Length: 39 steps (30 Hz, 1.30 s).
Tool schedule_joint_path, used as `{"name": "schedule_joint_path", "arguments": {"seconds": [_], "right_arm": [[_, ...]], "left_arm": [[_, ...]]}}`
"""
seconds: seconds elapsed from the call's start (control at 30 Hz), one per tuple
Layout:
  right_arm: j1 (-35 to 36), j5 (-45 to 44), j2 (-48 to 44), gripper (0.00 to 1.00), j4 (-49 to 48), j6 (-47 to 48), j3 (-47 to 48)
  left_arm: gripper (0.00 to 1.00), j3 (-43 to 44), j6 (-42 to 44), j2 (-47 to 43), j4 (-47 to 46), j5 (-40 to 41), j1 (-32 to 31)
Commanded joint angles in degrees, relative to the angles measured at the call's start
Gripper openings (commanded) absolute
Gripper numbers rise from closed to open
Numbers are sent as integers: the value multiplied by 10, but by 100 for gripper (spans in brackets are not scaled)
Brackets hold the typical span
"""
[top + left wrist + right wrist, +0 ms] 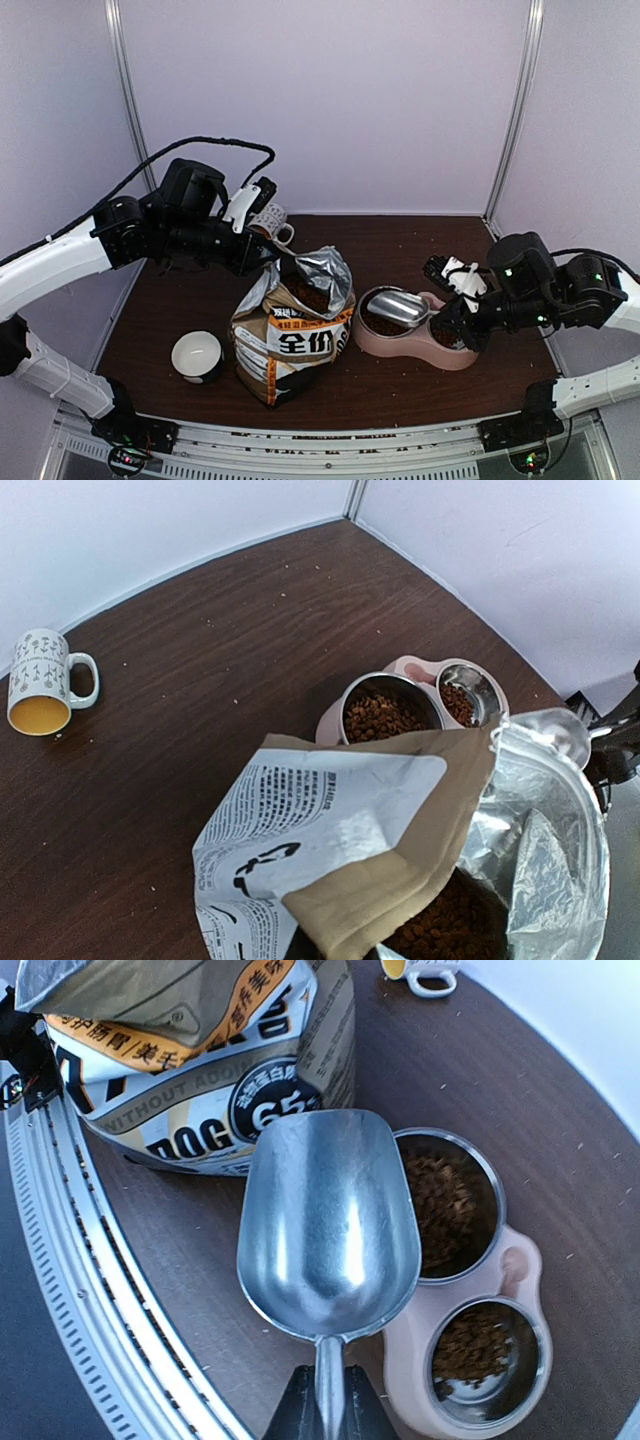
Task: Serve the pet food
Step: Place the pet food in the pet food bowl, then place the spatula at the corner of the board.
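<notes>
On the table (420, 240) the bag (290, 345) stands open, its top flap pinched in my left tool (268, 252), which is closed tight on it. Just right of the bag sits the pink bowl (455, 358). My right tool (325, 1410) is clamped on the handle of the scoop (328, 1220), which hangs empty over the bowl's half nearer the bag. Kibble (440, 1210) lies in both halves of the bowl and inside the bag.
</notes>
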State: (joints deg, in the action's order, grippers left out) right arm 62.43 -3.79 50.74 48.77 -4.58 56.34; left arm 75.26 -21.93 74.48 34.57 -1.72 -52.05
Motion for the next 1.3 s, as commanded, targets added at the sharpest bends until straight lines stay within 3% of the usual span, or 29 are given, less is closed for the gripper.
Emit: {"name": "schedule_joint_path", "arguments": {"seconds": [0.0,0.17,0.37,0.73,1.0,1.1,1.27], "right_arm": [[34,46,-5,0,-38,-117,-50],[76,60,-18,0,-112,-185,-124],[90,46,35,0,-194,-232,-177],[113,4,81,2,-287,-267,-248],[112,-35,104,14,-287,-326,-260],[113,-39,99,30,-286,-329,-265],[113,-47,81,42,-283,-336,-273]], "left_arm": [[0,23,-8,-56,-141,22,10],[0,25,-10,-54,-143,22,11],[0,29,-11,-50,-142,20,11],[0,26,-16,-57,-143,20,11],[0,12,-24,-59,-154,18,12],[0,13,-23,-58,-154,18,12],[0,16,-23,-56,-152,18,12]]}}
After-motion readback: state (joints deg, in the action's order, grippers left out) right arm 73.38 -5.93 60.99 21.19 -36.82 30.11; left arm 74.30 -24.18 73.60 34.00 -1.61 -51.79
